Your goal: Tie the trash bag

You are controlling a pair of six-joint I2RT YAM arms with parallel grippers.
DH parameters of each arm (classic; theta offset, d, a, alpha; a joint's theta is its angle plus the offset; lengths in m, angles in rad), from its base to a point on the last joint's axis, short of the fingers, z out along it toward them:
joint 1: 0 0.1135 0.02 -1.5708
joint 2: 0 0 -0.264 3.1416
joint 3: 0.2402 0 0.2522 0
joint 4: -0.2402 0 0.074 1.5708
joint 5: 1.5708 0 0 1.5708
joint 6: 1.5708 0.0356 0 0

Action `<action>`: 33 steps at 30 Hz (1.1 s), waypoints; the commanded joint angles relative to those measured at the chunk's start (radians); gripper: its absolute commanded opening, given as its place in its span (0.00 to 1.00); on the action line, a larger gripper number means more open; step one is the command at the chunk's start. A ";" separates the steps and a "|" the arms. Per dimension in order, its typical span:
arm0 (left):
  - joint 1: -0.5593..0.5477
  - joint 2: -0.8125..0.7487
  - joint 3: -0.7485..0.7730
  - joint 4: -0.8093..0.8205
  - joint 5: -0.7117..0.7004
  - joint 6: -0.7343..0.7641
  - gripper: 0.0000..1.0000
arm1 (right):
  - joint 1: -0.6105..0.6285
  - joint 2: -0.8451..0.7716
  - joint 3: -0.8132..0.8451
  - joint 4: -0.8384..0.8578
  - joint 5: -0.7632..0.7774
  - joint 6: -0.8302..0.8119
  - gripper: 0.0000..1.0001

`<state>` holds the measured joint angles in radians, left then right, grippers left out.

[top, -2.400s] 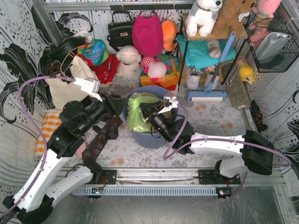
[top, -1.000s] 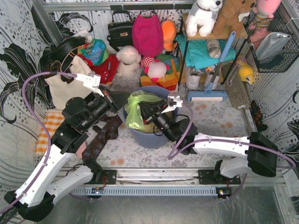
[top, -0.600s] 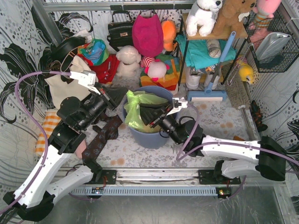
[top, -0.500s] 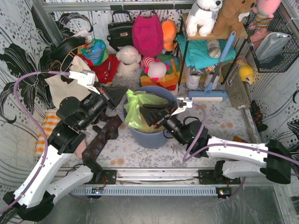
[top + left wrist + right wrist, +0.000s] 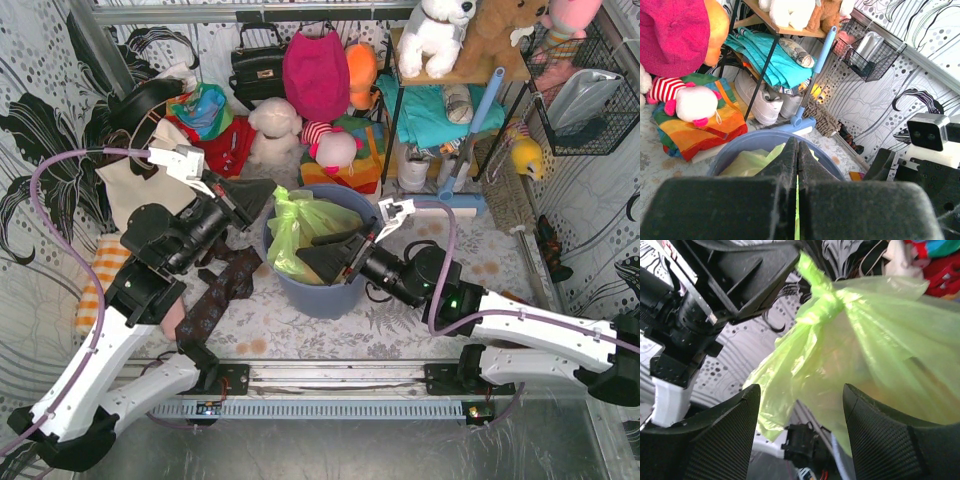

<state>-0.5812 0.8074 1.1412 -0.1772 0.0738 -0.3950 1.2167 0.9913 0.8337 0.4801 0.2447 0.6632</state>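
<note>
Knot (image 5: 822, 305) at neck of trash bag (image 5: 300, 235), seated in blue-grey bin (image 5: 335, 298) mid-bench. Left hand (image 5: 265, 192) pinches the bag's top tail; right hand (image 5: 335, 255) gapes wide, holding nothing. Judged: tightening step; next, right hand takes a free tail and pulls against left.

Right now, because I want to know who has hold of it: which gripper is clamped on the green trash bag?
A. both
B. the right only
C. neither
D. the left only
D: the left gripper has its jaws shut on a thin pinch of the trash bag at its gathered top, while the right gripper has its fingers wide apart, clamping nothing.
</note>
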 commanded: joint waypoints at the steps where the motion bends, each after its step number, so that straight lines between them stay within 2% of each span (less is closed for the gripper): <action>1: 0.003 0.007 0.034 0.080 0.020 0.003 0.00 | -0.005 0.025 0.068 -0.097 -0.131 0.121 0.67; 9: 0.003 0.016 0.041 0.079 0.024 0.003 0.00 | -0.005 0.062 0.110 -0.122 -0.193 0.226 0.64; 12: 0.003 0.020 0.043 0.080 0.025 0.002 0.00 | -0.004 0.071 0.115 -0.092 -0.216 0.256 0.53; 14: 0.003 0.021 0.042 0.082 0.027 0.000 0.00 | -0.005 0.080 0.119 -0.074 -0.236 0.272 0.51; 19: 0.004 0.019 0.041 0.086 0.031 -0.006 0.00 | -0.006 0.091 0.116 -0.032 -0.256 0.303 0.63; 22: 0.004 0.020 0.042 0.086 0.035 -0.006 0.00 | -0.007 0.099 0.122 -0.017 -0.254 0.305 0.60; 28: 0.003 0.018 0.041 0.085 0.038 -0.005 0.00 | -0.009 0.113 0.118 0.044 -0.207 0.316 0.43; 31: 0.004 0.016 0.040 0.082 0.032 0.001 0.00 | -0.010 0.117 0.131 0.038 -0.203 0.313 0.26; 33: 0.003 0.013 0.040 0.081 0.015 0.008 0.00 | -0.011 0.110 0.138 0.012 -0.193 0.310 0.10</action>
<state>-0.5812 0.8310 1.1500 -0.1509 0.1043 -0.3958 1.2110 1.1061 0.9237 0.4530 0.0261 0.9665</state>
